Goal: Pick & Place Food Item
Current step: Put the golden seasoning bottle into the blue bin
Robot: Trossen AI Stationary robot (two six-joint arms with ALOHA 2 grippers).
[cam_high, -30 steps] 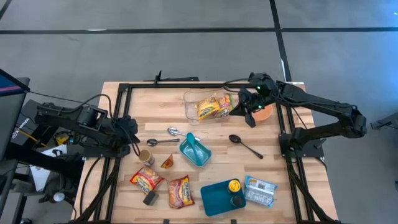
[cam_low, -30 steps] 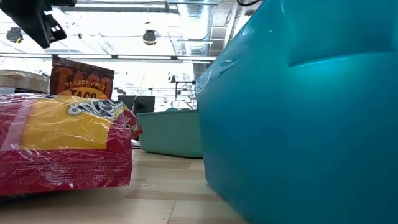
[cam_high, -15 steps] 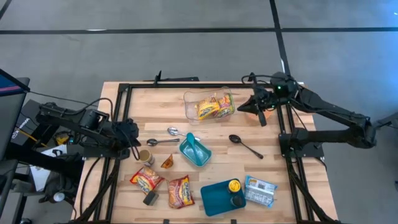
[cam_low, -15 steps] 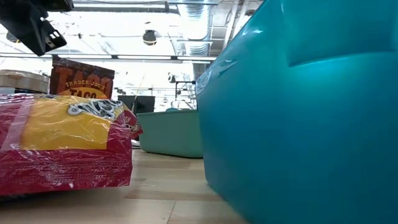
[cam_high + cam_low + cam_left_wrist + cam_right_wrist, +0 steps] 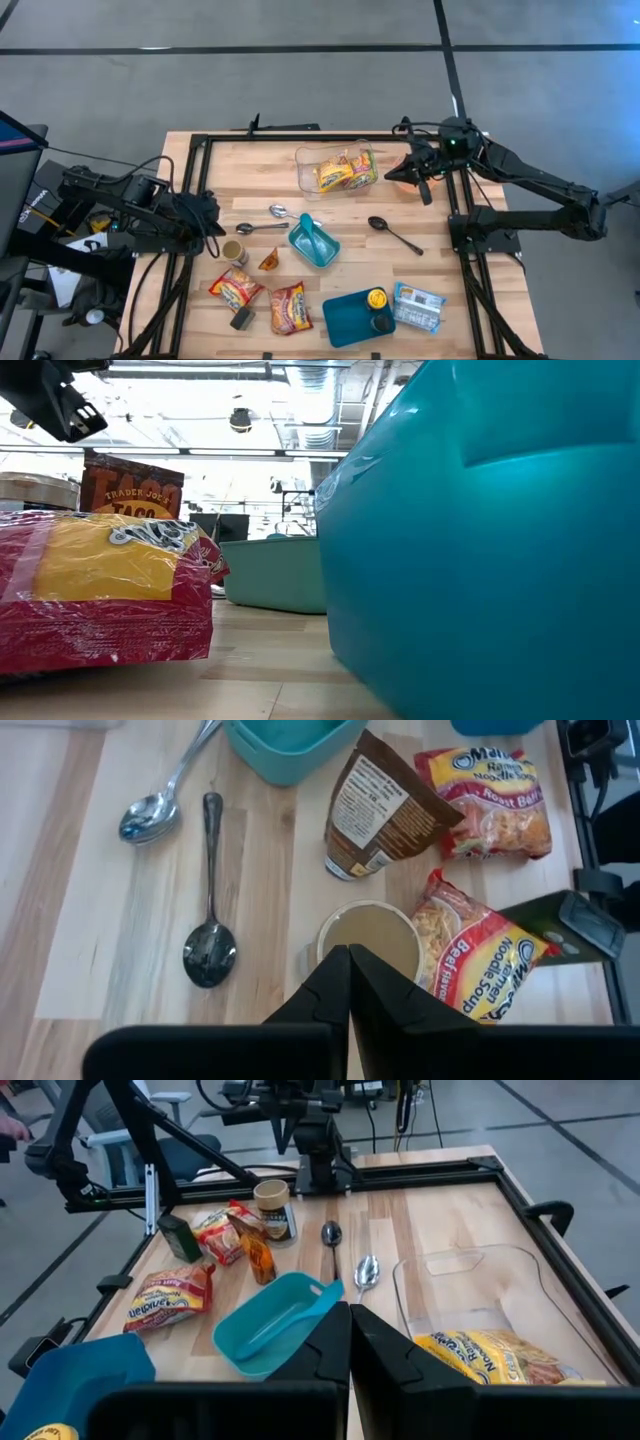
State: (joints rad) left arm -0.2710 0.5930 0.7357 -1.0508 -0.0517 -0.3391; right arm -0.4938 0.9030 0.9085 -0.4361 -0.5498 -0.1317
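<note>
Right hand (image 5: pixel 420 183): closed, empty, just beside clear tub (image 5: pixel 335 170) holding noodle packet (image 5: pixel 334 175).
Left hand (image 5: pixel 217 236): closed, empty, beside small cup (image 5: pixel 234 251).
Between them: two spoons (image 5: pixel 262 228), teal scoop (image 5: pixel 313 241).

Right claw (image 5: pixel 350 1342) fingers pressed together, nothing between them. Clear container (image 5: pixel 480 1295) just beyond, yellow noodle packet (image 5: pixel 505 1358) lying inside. Teal scoop (image 5: pixel 275 1320) in the teal tub. Two spoons (image 5: pixel 345 1255) side by side. Farther off: small jar (image 5: pixel 274 1207), ramen packets (image 5: pixel 170 1295). Left arm (image 5: pixel 310 1125) at far edge.
</note>
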